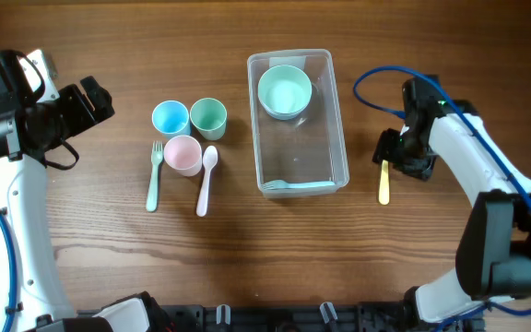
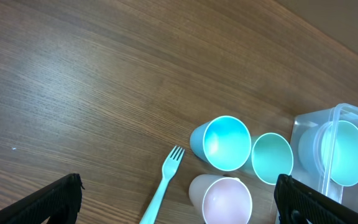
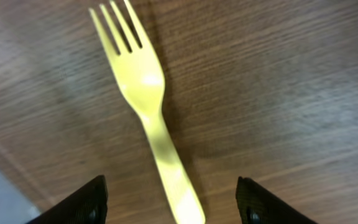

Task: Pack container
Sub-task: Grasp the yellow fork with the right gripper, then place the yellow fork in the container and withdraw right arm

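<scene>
currently right tool (image 3: 171, 190) gapes astride the yellow fork (image 3: 146, 102) (not touching it); left tool (image 2: 178, 186) gapes too

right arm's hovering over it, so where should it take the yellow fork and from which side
Take the yellow fork on its narrow handle, straight down from above. It lies flat on the table, and the handle runs between the fingers of the open right hand, so closing across its thin width looks surest.

Clear glossy plastic container (image 1: 337, 111), wood-grain table (image 1: 431, 258)
</scene>
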Controlling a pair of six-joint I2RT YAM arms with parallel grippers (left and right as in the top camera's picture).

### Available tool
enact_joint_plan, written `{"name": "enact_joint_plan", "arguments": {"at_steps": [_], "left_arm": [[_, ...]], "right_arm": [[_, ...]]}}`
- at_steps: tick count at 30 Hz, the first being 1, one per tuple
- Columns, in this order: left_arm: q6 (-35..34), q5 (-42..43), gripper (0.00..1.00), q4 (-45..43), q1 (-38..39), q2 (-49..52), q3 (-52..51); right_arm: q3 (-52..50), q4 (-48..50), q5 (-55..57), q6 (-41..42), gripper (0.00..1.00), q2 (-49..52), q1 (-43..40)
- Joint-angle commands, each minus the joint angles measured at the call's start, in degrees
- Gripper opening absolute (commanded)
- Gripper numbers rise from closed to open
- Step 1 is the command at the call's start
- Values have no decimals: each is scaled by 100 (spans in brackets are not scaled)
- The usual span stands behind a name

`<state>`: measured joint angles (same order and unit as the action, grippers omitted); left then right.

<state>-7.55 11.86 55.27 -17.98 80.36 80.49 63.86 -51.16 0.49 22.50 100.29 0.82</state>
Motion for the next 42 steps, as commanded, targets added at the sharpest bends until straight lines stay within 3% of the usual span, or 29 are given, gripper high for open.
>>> {"name": "enact_joint_plan", "arguments": {"at_steps": [1,7,8,9,12,15,19,23,26,30,36,39,42], "left_arm": [[131,26,100,-11,-31,22,90],[131,26,100,-13,-31,22,90],[131,26,100,-11,-31,22,90],[131,26,100,-11,-31,22,90],[131,26,100,-11,-31,22,90],[131,26,100,-11,-31,22,90],[131,26,100,-13,-31,22,90],[131,26,100,-11,-31,22,90],[131,26,100,-13,-31,22,90],[131,26,100,-11,-31,22,90],[131,26,100,-13,-31,22,90],[131,26,100,-11,-31,22,90],[131,26,100,-13,-31,22,90]], "right_arm": [[-76,151,55,59,64,391,-9],[-76,365,-35,59,39,791,-11],[-76,345,-48,57,23,793,-9],[-76,326,-52,39,15,780,-9],[-42,267,28,-7,4,748,-9],[299,-59,219,-271,4,468,-4],[1300,-640,52,-949,4,-627,118],[2175,-658,-748,-2660,4,-1753,1119],[2282,-664,-962,-4474,4,-1989,2371],[2164,-675,-894,-6859,4,-1517,3475],[2092,-815,-256,-7722,4,33,3399],[2092,-1060,444,-7722,4,629,3399],[2092,-1108,328,-7628,4,975,3397]]}}
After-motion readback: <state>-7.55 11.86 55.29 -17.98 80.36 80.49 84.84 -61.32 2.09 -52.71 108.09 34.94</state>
